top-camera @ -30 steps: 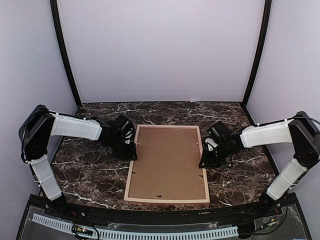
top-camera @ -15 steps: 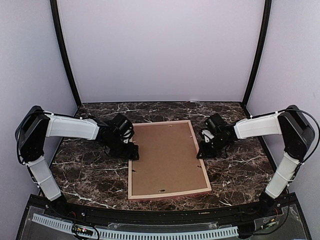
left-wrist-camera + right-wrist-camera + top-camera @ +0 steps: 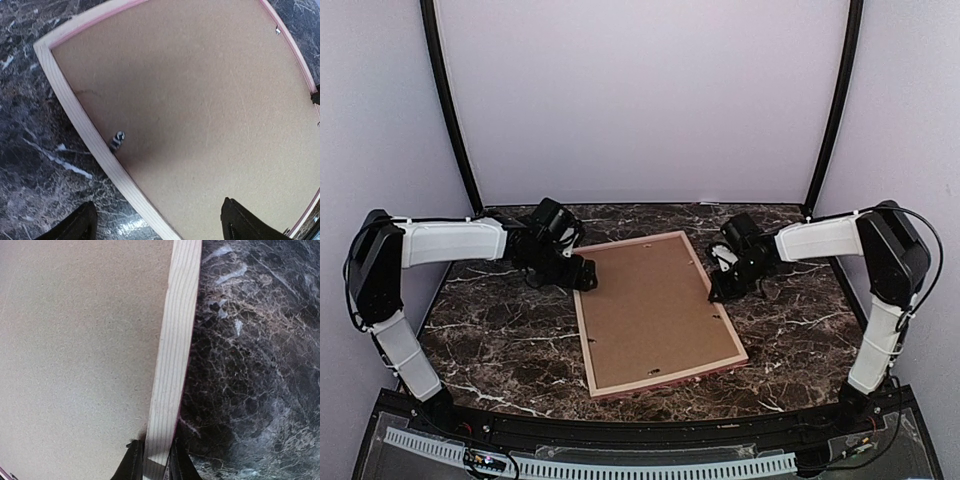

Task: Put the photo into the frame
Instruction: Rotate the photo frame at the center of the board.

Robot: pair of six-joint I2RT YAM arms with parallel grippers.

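The face-down frame [image 3: 583,340] is pinched at one rail by the right claw [image 3: 152,461]; the left claw [image 3: 157,225] is spread wide, holding nothing.

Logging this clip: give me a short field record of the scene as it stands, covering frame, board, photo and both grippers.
frame: back side up on the marble table, lying askew
backing board: sits inside the frame
photo: not visible
left gripper: open, over the frame's left rail
right gripper: shut on the frame's right rail
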